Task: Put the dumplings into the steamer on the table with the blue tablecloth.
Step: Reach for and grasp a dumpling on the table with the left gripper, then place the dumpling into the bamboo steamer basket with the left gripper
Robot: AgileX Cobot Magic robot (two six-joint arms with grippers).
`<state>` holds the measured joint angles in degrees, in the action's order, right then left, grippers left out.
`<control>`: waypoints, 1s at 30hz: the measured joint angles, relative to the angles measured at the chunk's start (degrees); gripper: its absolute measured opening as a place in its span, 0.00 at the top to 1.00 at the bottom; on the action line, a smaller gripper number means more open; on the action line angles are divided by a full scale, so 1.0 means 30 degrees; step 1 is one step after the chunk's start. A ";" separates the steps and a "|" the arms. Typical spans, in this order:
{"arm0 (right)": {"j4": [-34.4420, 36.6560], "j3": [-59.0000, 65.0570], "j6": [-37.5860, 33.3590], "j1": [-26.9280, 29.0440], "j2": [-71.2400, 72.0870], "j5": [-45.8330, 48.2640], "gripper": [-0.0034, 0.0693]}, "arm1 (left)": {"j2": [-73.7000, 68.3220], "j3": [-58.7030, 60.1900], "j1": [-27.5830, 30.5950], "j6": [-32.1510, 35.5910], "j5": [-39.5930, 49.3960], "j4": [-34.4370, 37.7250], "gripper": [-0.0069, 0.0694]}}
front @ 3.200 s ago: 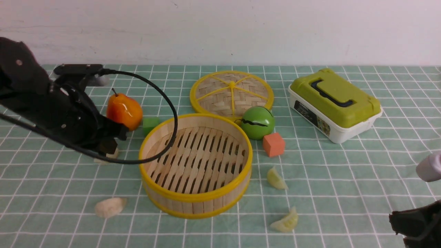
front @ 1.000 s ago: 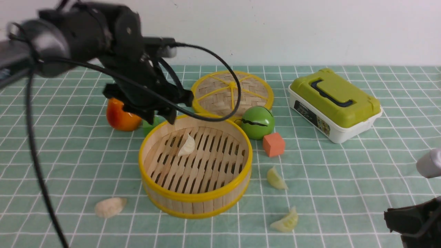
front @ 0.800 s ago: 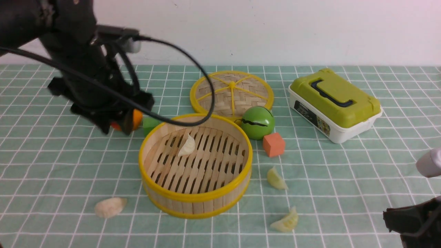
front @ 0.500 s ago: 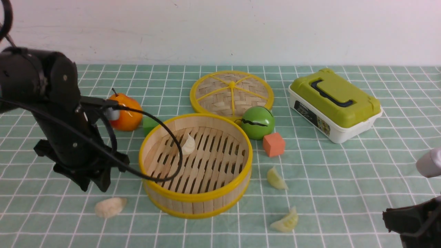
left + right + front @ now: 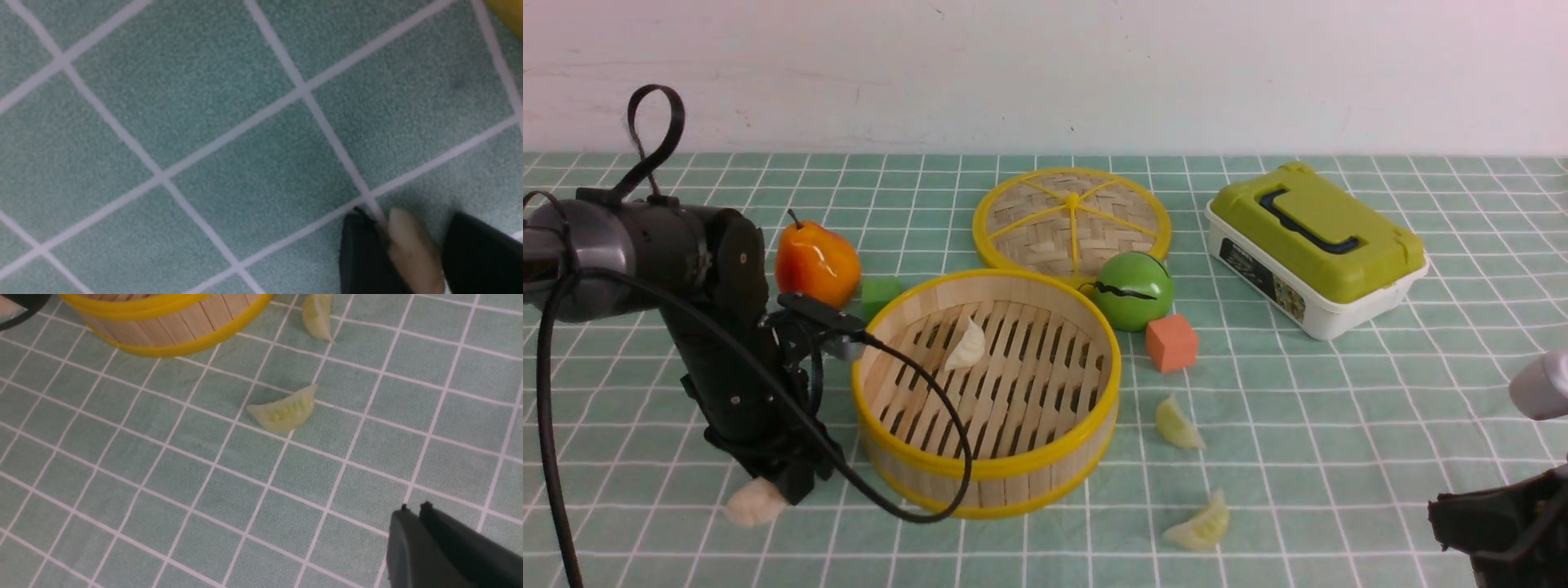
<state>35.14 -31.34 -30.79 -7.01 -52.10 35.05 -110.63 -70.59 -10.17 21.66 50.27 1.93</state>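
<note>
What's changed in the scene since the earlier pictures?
The left gripper swung down from over the steamer to the near-left cream dumpling, now between its fingers and shifted slightly left. The other cream dumpling went into the steamer. Both yellow-green dumplings stayed put.

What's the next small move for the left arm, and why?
I'd probably ease the left gripper's jaws closed before any lift. In its wrist view, the cream-white dumpling lies between the jaws, on the cloth. One dumpling already sits inside the steamer, so this one would likely go there next.
</note>
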 joint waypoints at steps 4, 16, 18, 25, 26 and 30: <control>0.0000 0.0000 0.0000 0.0000 0.0000 0.0000 0.91 | -0.0126 -0.0413 0.0037 -0.2376 0.0568 -0.0087 0.71; 0.0000 0.0000 0.0000 0.0000 0.0000 -0.0020 0.91 | 0.0807 -0.4317 0.0037 -0.5702 0.5237 0.0422 0.71; 0.0007 0.0000 0.0000 0.0000 0.0000 -0.0020 0.91 | 0.1450 -0.5680 0.0016 -0.6297 0.5684 0.1713 0.71; 0.0047 0.0000 0.0000 0.0000 0.0000 -0.0217 0.90 | 0.1199 -0.9100 -0.2871 -0.7493 0.2385 0.6214 0.71; 0.0047 0.0000 0.0000 0.0000 0.0000 -0.0232 0.90 | 0.0777 -0.9350 -0.3494 -0.7605 0.1631 0.6278 0.71; 0.0071 0.0000 0.0000 0.0000 0.0000 -0.0237 0.90 | -0.1254 -1.0169 -0.5065 -0.8284 -0.0376 0.5903 0.71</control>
<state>35.35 -31.34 -30.79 -7.01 -52.10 34.33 -114.39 -101.10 -25.37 -3.20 49.14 19.64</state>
